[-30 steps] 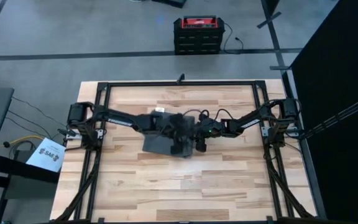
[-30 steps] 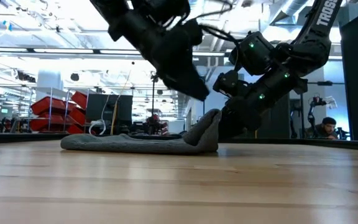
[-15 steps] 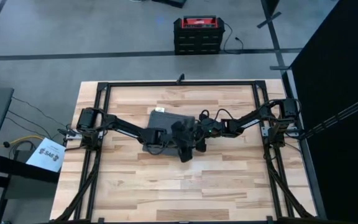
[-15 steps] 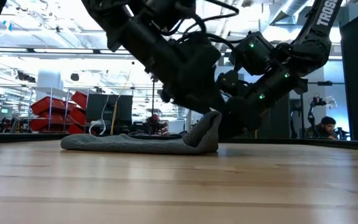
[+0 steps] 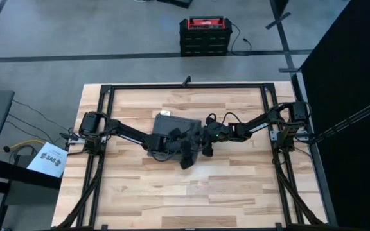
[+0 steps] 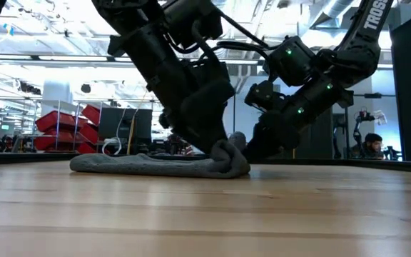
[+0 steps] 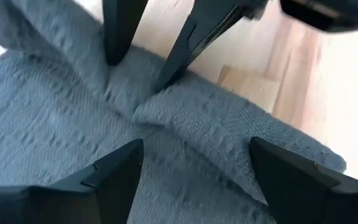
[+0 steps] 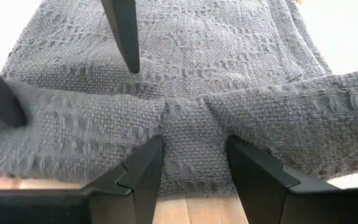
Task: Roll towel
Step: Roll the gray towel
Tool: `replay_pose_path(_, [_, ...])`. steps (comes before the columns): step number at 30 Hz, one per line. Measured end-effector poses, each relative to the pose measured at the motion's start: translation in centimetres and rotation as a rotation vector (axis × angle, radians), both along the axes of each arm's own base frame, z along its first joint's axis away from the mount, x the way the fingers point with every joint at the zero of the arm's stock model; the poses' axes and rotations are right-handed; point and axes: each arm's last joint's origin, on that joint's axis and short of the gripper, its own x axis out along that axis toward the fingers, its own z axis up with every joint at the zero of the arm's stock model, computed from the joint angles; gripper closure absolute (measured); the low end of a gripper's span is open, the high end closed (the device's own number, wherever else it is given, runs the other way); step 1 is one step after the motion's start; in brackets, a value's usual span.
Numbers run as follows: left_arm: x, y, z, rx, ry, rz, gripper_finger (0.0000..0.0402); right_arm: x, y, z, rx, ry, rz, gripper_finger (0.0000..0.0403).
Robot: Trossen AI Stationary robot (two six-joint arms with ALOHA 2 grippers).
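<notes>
From above, the towel point(image 5: 172, 128) is lying near the middle of the table point(image 5: 236, 186), a little toward its far edge, with both arms meeting over the towel's right-hand edge; the left gripper point(image 5: 186, 149) is now sitting lower and nearer the table's front than a second ago, when it was hanging over the cloth's middle. In the low view the change is plainer: the towel's point(image 6: 148, 165) raised flap, which was standing up like a fin, is now being pressed down into a low rounded hump, with the left gripper point(image 6: 216, 146) bearing on it and the right gripper point(image 6: 252, 148) sitting just behind. In the left wrist view, the left arm's fingers point(image 7: 114, 177) are standing apart over the grey weave point(image 7: 73, 124), while the other arm's two fingers are pinching a ridge of it. In the right wrist view, the right arm's fingers point(image 8: 145, 168) are closing on a thick fold of the towel point(image 8: 197, 56) at its near hem. This looks like the first turn of the roll being formed, with most of the cloth still flat.
</notes>
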Motion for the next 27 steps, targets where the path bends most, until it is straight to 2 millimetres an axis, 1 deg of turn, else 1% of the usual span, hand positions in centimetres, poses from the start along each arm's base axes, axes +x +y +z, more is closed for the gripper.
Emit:
replay_pose_path(8, [-0.3, -1.1, -0.2, 0.021, 0.006, -0.02, 0.0122, 0.0, 0.0, 0.0, -0.024, 0.003, 0.022, 0.0232])
replay_pose_path(15, [-1.5, -1.1, -2.1, 0.012, -0.068, -0.023, 0.0122, 0.0, -0.1, 0.0, -0.018, 0.001, 0.02, 0.0232])
replay_pose_path(19, [-2.0, -1.1, -2.8, 0.007, -0.1, -0.023, 0.0122, 0.0, -0.1, 0.1, -0.017, -0.002, 0.017, 0.0232])
replay_pose_path(27, [-1.9, -1.1, -2.7, 0.033, -0.108, -0.058, 0.0122, -0.2, -0.3, 1.7, -0.044, -0.044, 0.021, 0.0232])
